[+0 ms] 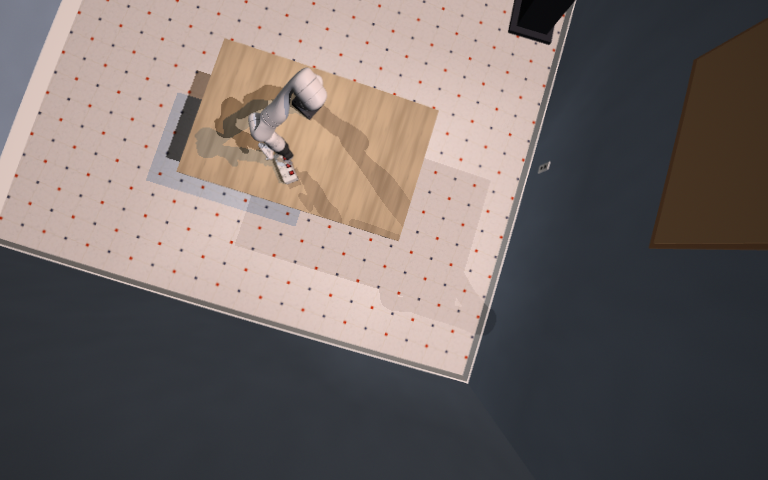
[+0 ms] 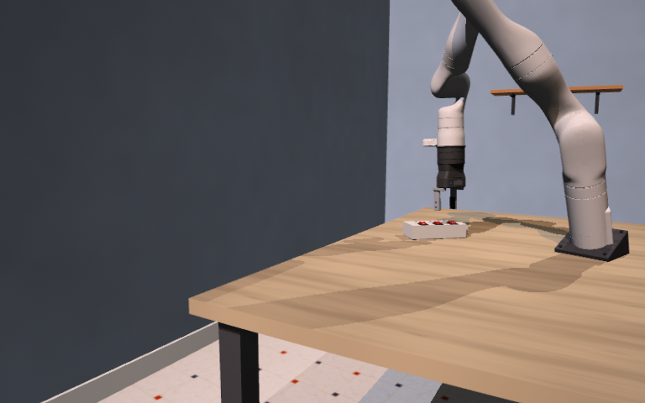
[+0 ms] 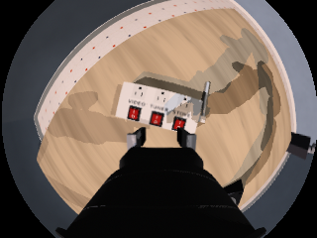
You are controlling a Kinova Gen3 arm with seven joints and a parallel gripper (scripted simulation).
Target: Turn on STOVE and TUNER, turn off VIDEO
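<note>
Pressing one rocker cleanly calls for a narrow tip, and the end effector (image 1: 287, 155) (image 2: 445, 207) (image 3: 160, 134) is wide apart with nothing between its fingers, so I would bring them together first. In the wrist view the power strip (image 1: 288, 180) (image 2: 435, 231) (image 3: 147, 99) lies just beyond the fingers, towards 12 o'clock, flat and switches up. Along its near edge, VIDEO switch (image 3: 134, 114) sits towards 11 o'clock, TUNER switch (image 3: 157, 118) near 12 and STOVE switch (image 3: 179, 124) towards 1. Which way each rocker leans is too small to tell; read that before choosing an end to push. Come straight down on the proper half, press until it tips over, then lift straight off; a sideways drag could slide the strip or catch its neighbour.

The wooden tabletop (image 1: 362, 141) (image 2: 380, 308) (image 3: 163, 55) carries long arm shadows, which may muddy the rocker faces. In the exterior view, a dark wall (image 2: 190, 142) fills 9 o'clock and an orange shelf (image 2: 599, 89) hangs towards 2; speckled floor tiles (image 1: 362, 316) (image 2: 280, 379) show below, around 6.
</note>
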